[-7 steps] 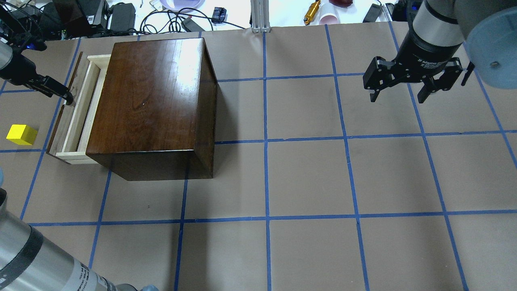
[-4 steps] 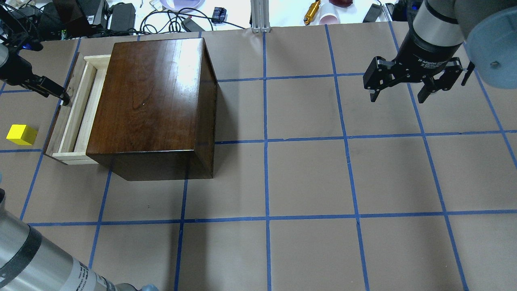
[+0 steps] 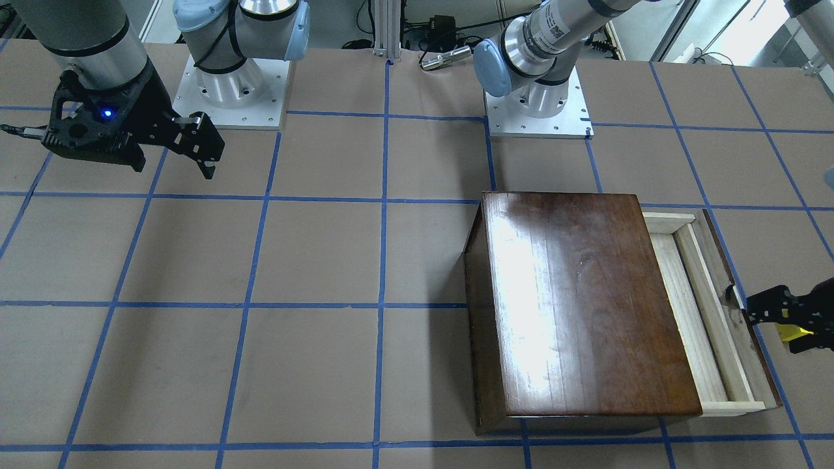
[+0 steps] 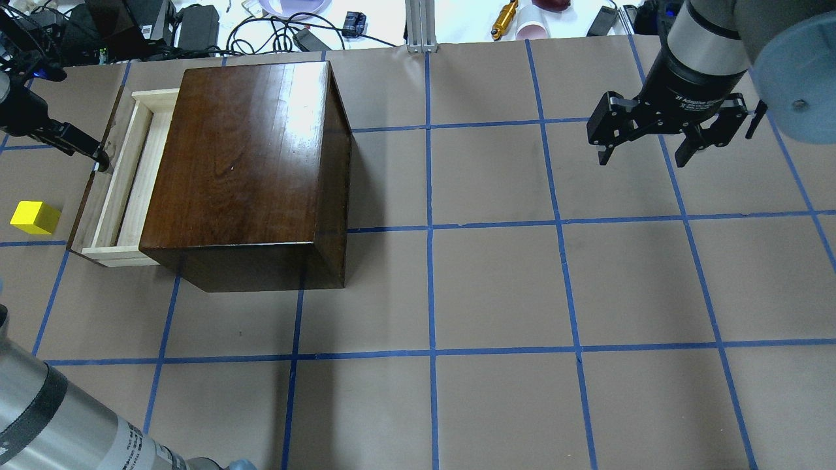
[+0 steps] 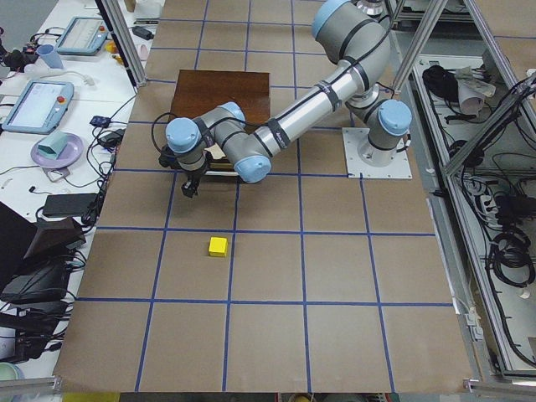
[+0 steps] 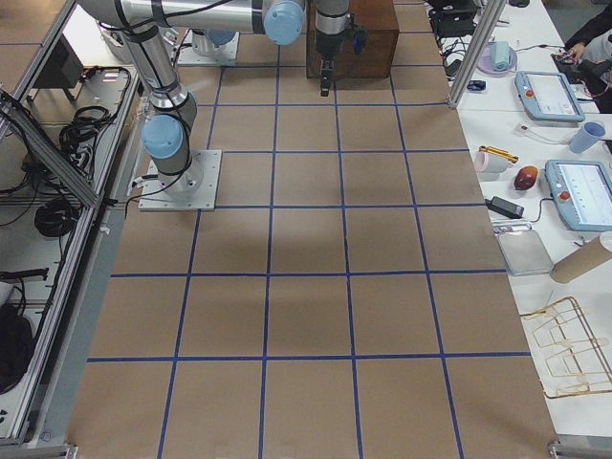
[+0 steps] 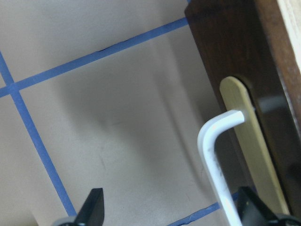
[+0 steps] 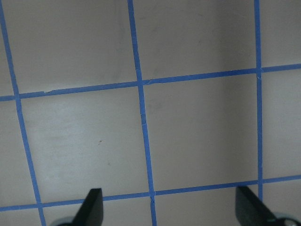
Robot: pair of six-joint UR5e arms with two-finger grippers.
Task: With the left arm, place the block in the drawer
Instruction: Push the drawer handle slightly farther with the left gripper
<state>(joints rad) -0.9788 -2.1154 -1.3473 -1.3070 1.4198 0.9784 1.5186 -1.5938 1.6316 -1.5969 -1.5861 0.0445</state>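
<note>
The yellow block lies on the table left of the drawer; it also shows in the exterior left view. The dark-brown box has its drawer pulled partly out, and the pale tray is empty. My left gripper is open at the drawer's dark front panel. The white pull stands between its jaws, close to one fingertip. My right gripper is open and empty, hovering over the far right of the table.
Cables, chargers and small items lie along the table's far edge. The box stands between the two arms' areas. Blue tape lines grid the brown table surface.
The drawer has slid further out to the left and straightened, and my left gripper has moved left with it. The block and the right arm have not moved.
</note>
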